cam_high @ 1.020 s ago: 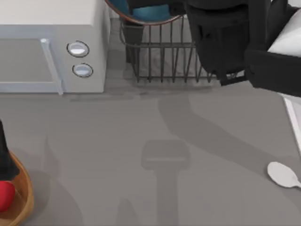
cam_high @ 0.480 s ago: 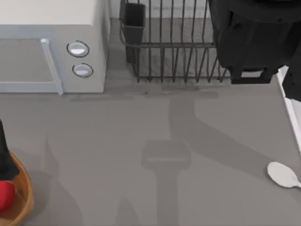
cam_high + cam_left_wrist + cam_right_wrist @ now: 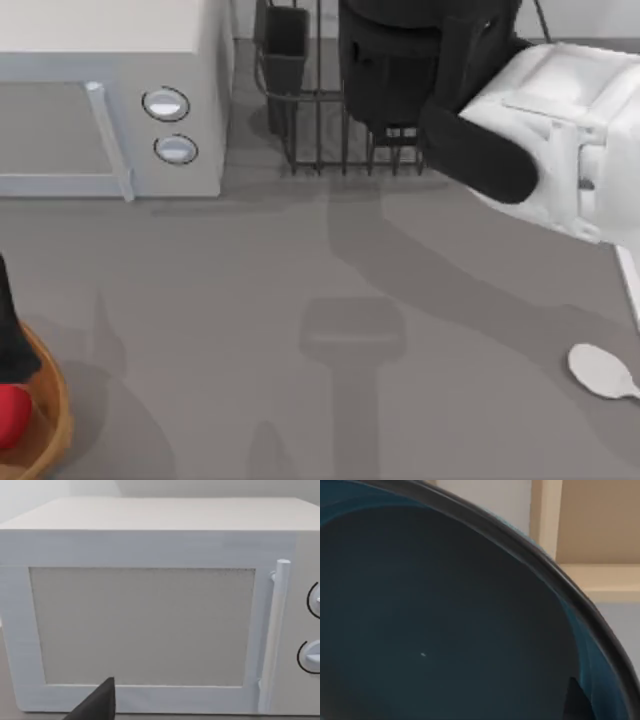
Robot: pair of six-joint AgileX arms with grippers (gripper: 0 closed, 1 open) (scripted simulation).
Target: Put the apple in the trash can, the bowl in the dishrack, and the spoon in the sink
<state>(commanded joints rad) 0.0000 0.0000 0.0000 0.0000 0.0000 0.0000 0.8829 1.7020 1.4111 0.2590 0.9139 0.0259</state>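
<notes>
Top view, trash can [image 3: 50,425]: sitting at eight o'clock on the worktop [image 3: 300,320], its tan wall curving round the apple [image 3: 10,415], which is lying inside as a plain bright red ball; that part of the job looks done.
Left arm: a dark part of it is standing just above the can at the nine o'clock edge, likely parked; whether its pincer is clenched or released, I cannot tell.
Microwave [image 3: 110,100]: occupying ten o'clock, playing no part.
Dishrack [image 3: 330,130]: its black upright bars and small cup holder are showing at twelve o'clock, under the right arm.
Right arm: reaching over the rack from two o'clock, probably to lower the bowl between the bars.
Bowl [image 3: 445,620]: in the right wrist view its dark glossy inside and teal edge are looming close; the pincer's grip cannot be made out.
Spoon [image 3: 600,370]: lying white and small at four o'clock, awaiting the sink.
</notes>
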